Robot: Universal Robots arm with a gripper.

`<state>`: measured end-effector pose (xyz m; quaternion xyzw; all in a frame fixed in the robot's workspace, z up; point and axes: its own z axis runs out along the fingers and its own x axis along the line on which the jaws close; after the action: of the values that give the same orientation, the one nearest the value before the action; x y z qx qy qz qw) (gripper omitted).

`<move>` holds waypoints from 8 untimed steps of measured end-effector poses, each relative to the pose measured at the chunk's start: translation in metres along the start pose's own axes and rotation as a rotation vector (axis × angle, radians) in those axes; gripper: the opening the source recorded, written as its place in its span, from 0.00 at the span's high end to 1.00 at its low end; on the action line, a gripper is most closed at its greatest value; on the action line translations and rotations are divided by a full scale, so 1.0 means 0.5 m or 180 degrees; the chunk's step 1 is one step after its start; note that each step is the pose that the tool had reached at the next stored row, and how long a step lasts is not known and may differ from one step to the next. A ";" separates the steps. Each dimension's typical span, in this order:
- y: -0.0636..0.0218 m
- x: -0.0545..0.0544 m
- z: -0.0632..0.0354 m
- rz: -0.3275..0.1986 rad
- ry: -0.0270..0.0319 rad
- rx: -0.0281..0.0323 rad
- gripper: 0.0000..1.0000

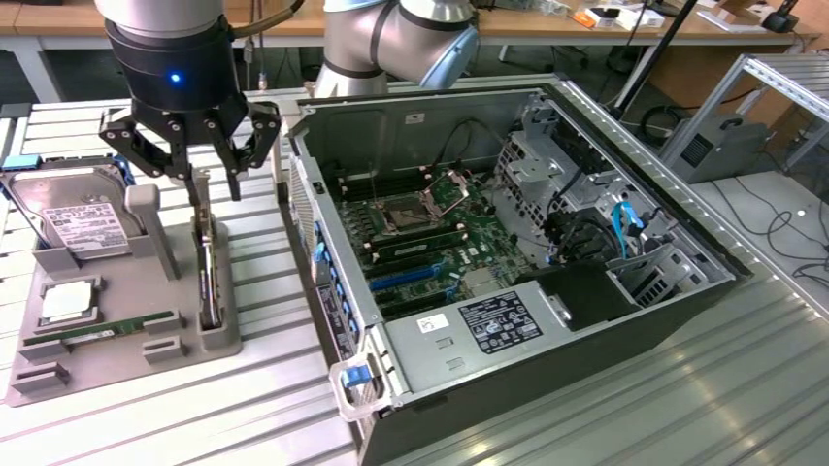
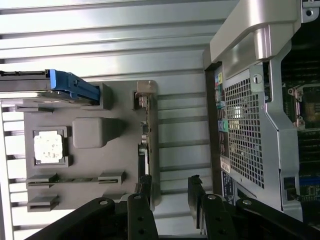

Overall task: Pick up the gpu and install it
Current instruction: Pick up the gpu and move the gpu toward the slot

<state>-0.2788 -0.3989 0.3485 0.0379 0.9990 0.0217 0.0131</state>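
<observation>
Hovering right above the gpu with the tool part open, empty. Stands on edge in the gray holder on the tabletop, beside the open case. Looks light, stiff, fragile; probably best pinched across its flat faces.

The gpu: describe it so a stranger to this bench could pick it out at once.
Beside the open computer case, on the exterior view's left, lies a grey holder tray. The gpu stands on edge in the slot along the tray's side nearest the case, under the open gripper. Unlike the silver hard drive and green memory stick, it is a thin dark upright card.
</observation>
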 end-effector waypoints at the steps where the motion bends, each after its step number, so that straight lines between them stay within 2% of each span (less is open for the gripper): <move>1: 0.000 0.000 0.001 0.0000 0.0000 0.0000 0.58; 8: 0.000 0.001 0.008 0.0000 0.0000 0.0000 0.58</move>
<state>-0.2791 -0.3989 0.3444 0.0379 0.9990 0.0217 0.0130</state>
